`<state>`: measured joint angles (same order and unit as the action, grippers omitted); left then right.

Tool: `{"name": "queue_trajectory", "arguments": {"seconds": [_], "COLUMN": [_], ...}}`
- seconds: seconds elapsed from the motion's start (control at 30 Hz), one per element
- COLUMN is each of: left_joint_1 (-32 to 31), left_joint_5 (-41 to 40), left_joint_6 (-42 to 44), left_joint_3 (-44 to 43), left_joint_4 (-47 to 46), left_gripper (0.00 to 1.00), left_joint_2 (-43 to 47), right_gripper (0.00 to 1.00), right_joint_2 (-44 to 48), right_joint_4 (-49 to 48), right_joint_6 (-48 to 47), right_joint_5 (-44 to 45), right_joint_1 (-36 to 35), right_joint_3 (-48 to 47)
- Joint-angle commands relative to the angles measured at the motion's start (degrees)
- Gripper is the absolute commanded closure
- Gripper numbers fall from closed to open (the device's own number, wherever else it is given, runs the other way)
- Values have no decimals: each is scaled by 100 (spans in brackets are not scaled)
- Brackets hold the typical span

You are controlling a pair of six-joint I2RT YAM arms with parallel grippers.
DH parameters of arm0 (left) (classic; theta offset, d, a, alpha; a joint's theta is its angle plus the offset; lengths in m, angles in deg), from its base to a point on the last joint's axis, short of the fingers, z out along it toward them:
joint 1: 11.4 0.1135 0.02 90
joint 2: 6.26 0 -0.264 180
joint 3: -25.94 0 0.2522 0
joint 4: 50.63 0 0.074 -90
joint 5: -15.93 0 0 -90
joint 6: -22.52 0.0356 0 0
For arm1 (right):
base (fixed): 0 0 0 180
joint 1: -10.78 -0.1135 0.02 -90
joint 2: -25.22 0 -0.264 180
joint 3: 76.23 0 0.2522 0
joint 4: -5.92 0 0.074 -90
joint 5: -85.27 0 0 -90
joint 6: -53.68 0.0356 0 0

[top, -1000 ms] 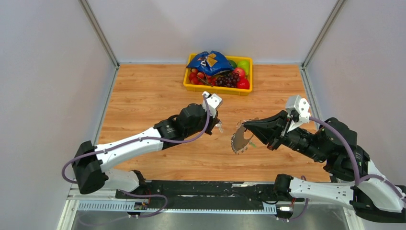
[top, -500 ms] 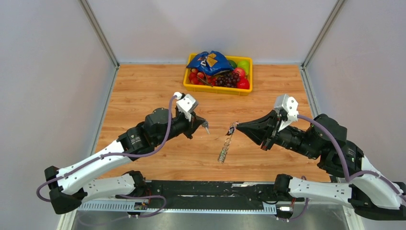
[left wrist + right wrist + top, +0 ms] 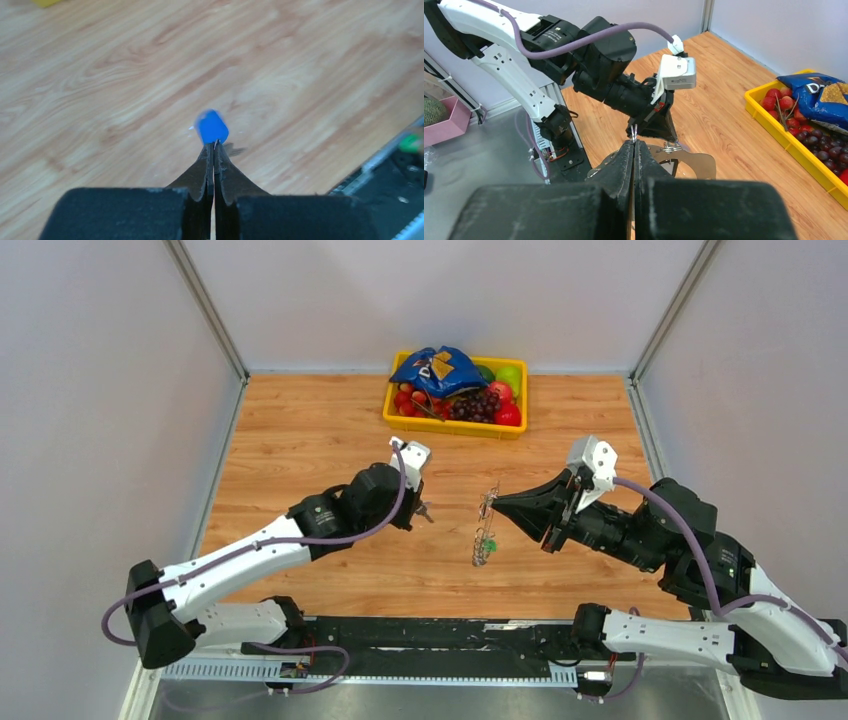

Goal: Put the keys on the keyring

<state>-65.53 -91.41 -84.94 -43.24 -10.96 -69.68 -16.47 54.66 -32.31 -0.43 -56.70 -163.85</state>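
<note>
My left gripper [image 3: 426,509] is shut on a small key with a blue plastic head [image 3: 212,126], held well above the wooden table. The blue head sticks out past the fingertips [image 3: 207,155]. My right gripper [image 3: 497,502] is shut on the top of the keyring [image 3: 484,531], which hangs edge-on below it, fringed with silver keys and one green head [image 3: 489,544]. In the right wrist view the thin ring wire [image 3: 634,133] pokes out of the shut gripper [image 3: 634,143], and the left gripper [image 3: 651,122] faces it a short way off. The key and the keyring are apart.
A yellow tray [image 3: 455,426] with fruit and a blue snack bag [image 3: 437,367] stands at the back middle of the table. Grey walls close in left, right and behind. A black rail [image 3: 430,635] runs along the near edge.
The left gripper drew back to the left with its key, then came slightly forward again. The right gripper shifted left, and the keyring swung from face-on to edge-on.
</note>
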Motion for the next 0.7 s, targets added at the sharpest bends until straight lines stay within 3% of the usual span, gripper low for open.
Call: {"name": "queue_trajectory", "arguments": {"seconds": [0.0,0.03,0.1,0.13,0.2,0.23,0.27,0.37,0.4,0.67], "left_joint_1": [1049,1057,-66,-231,261,820,880,-381,-397,-328], "left_joint_5": [1461,1518,208,-348,43,344,633,-433,-452,1279], "left_joint_6": [-947,-991,-627,-676,-916,-948,-802,-476,-469,96], "left_joint_3": [49,183,-163,-261,113,195,50,-364,-351,-227], "left_joint_4": [-270,-394,-44,53,-175,-218,-29,177,129,-430], "left_gripper": [100,100,100,100,100,100,100,100,100,100], "left_joint_2": [-3,36,29,75,424,509,515,416,481,1205], "right_gripper": [100,100,100,100,100,100,100,100,100,100], "right_joint_2": [108,114,106,113,103,90,80,0,-16,-196], "right_joint_4": [-314,-338,-348,-353,-365,-386,-415,-416,-419,-394], "right_joint_6": [52,48,49,47,43,40,39,-21,-43,-268], "right_joint_5": [122,78,24,60,120,52,2,-35,-31,-124], "right_joint_1": [-39,-37,-37,-41,-38,-37,-36,-39,-37,-37], "right_joint_3": [43,83,162,197,242,247,262,294,310,323]}}
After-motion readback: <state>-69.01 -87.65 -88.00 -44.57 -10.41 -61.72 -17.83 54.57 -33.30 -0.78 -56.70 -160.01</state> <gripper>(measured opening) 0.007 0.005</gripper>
